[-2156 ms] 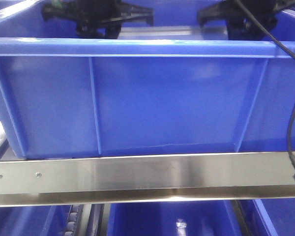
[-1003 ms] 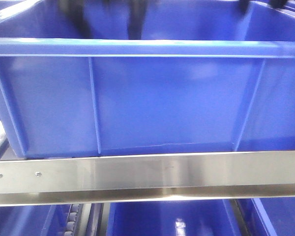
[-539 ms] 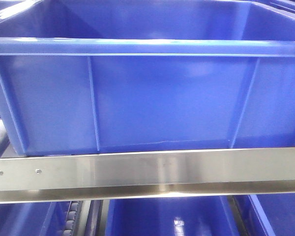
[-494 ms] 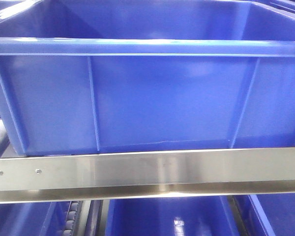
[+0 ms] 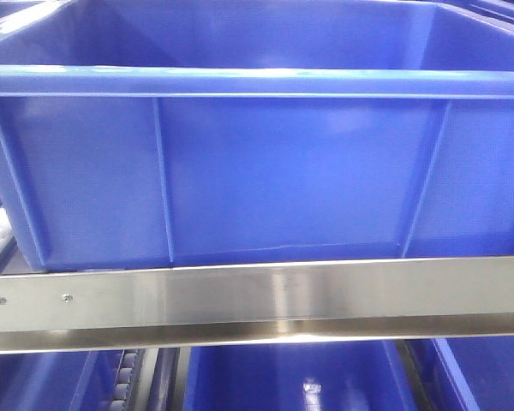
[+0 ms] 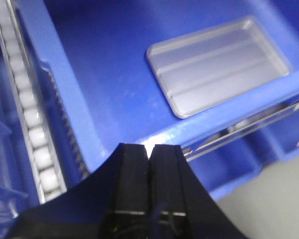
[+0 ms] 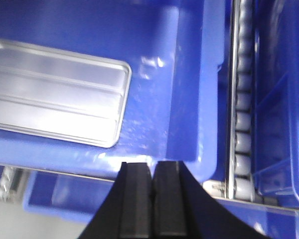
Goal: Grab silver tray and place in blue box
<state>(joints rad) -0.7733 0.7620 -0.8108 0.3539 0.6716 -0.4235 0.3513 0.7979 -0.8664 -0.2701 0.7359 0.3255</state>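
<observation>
One silver tray (image 6: 219,64) lies in one blue box (image 5: 257,171); both grippers, left gripper (image 6: 149,152) and right gripper (image 7: 152,169), closed, empty.

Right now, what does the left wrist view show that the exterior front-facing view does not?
Only the left wrist view shows the silver tray lying flat on the floor of the blue box, the shut left tool, and a roller track beside the box. Only the front-facing view shows the box's ribbed outer wall and the steel rail before it. Both share the blue box; neither shows the right tool.
</observation>
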